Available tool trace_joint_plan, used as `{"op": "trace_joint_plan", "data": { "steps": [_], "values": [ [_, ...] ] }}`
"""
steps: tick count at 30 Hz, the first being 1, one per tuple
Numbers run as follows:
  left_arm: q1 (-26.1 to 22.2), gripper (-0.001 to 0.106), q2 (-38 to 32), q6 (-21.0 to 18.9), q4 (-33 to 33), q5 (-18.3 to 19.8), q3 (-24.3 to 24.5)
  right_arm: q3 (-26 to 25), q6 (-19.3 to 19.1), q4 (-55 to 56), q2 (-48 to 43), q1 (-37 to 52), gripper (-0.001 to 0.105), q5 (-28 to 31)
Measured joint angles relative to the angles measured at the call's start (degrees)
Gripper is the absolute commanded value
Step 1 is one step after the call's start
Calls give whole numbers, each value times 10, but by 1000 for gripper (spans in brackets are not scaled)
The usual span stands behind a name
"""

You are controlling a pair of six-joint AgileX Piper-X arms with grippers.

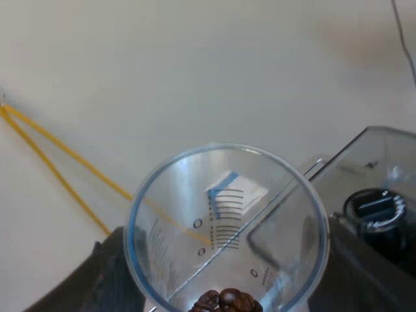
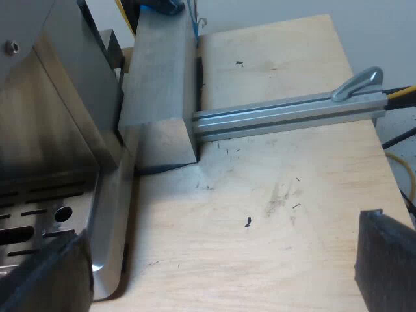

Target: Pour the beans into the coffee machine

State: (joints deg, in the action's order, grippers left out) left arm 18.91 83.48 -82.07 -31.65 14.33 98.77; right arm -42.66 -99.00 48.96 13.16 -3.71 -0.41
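Plywood table, scuffed and marked, with an aluminium rail lying on it near the espresso machine — steel-sided, with a slotted drip tray at its foot. The right gripper hovers over the table, fingers wide apart, holding nothing. The left gripper is clamped on the measuring glass — clear, blue-rimmed, with a printed scale — held just beside the smoky bean hopper. Coffee beans lie at the glass's bottom.
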Motion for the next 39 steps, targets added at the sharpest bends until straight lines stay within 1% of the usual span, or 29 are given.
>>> {"op": "trace_joint_plan", "data": {
  "steps": [5, 10, 15, 17, 21, 28, 31, 39],
  "values": [
    [0, 22, 0, 35, -14, -11, 2, 0, 0, 0, 0, 0, 82, -3],
    [0, 22, 0, 58, -17, -17, 5, 0, 0, 0, 0, 0, 82, -3],
    [0, 22, 0, 64, -17, -23, 10, 0, 0, 0, 0, 0, 82, -5],
    [3, 22, 0, 73, -17, -27, 18, 0, 0, 0, 0, 0, 82, -6],
    [11, 22, 0, 74, -17, -32, 28, 0, 0, 0, 0, 0, 82, -11],
    [52, 22, 21, 75, -17, -38, 33, 0, 0, 0, 0, 0, 82, -14],
    [68, 22, 34, 80, -17, -52, 33, 0, 0, 0, 0, 0, 82, -14],
    [71, 22, 38, 88, -17, -64, 35, 0, 0, 0, 0, 0, 82, -14]
  ]
}}
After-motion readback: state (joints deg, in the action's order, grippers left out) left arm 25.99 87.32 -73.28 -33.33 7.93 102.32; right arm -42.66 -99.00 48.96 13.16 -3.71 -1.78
